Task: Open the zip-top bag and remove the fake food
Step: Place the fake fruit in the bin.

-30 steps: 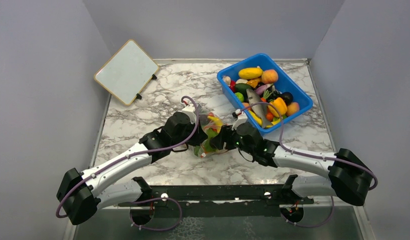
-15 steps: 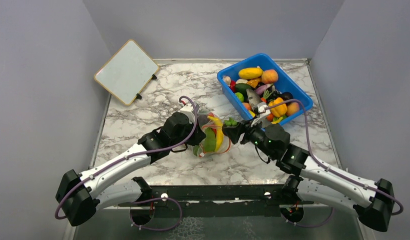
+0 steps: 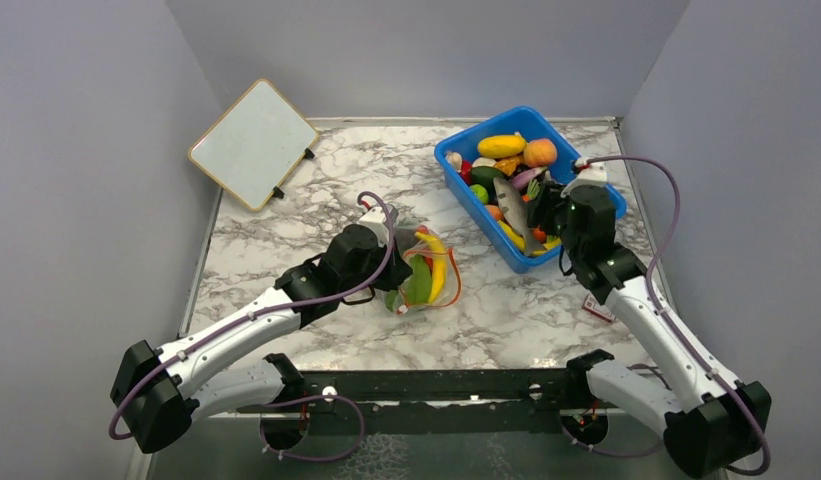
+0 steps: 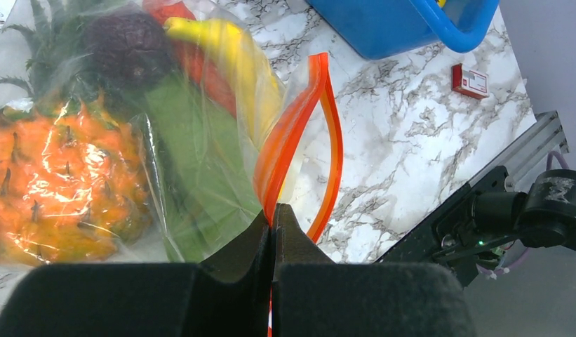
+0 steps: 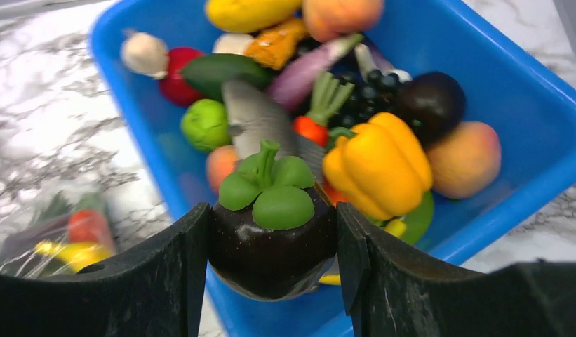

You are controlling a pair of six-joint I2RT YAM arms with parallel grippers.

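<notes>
The zip-top bag [image 3: 423, 278] lies mid-table with its mouth gaping. My left gripper [image 4: 273, 219] is shut on the red-orange zip strip [image 4: 293, 130] at one side of the mouth. Through the plastic I see fake food: a yellow banana [image 4: 229, 63], a green leaf [image 4: 193, 154], an orange pineapple [image 4: 60, 182] and a dark purple fruit [image 4: 127, 45]. My right gripper [image 5: 274, 246] is shut on a dark purple fruit with a green cap [image 5: 274, 228]. It hangs over the blue bin [image 3: 483, 130], near the bin's front edge.
The blue bin [image 5: 523, 84] is heaped with toy produce, including a yellow pepper [image 5: 379, 165] and a grey fish [image 5: 253, 116]. A whiteboard [image 3: 254, 143] leans at the back left. A small red-and-white card [image 3: 598, 308] lies on the marble by the right arm.
My right arm has swung from the bag's mouth to the right and back, carrying the green-capped dark fruit over the bin. The left gripper has kept its hold on the zip strip.
</notes>
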